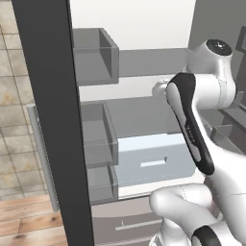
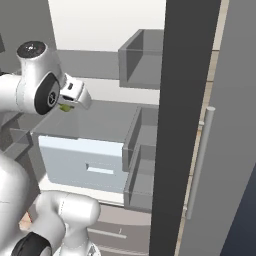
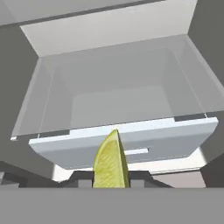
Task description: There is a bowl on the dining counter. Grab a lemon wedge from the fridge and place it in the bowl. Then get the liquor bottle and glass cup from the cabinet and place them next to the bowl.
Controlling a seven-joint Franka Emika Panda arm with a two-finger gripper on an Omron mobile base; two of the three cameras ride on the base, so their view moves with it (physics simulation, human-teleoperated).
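My gripper (image 3: 111,181) is shut on the lemon wedge (image 3: 111,162), a yellow-green slice that stands up between the two dark fingertips. From the right base camera the wedge (image 2: 65,107) shows as a small green bit under the white hand, and the gripper (image 2: 66,105) hangs over the grey glass shelf inside the open fridge (image 2: 115,125). Straight below the hand lies a pale blue-white crisper drawer (image 3: 131,144). The bowl, dining counter, liquor bottle, glass cup and cabinet are out of view.
The fridge's open doors stand close on both sides: a dark door edge (image 1: 48,120) at left and another (image 2: 182,125) at right, each with grey door bins (image 1: 98,144) (image 2: 142,150). A silver handle (image 2: 200,160) runs down the right door. The lower freezer drawer (image 1: 129,223) sits below.
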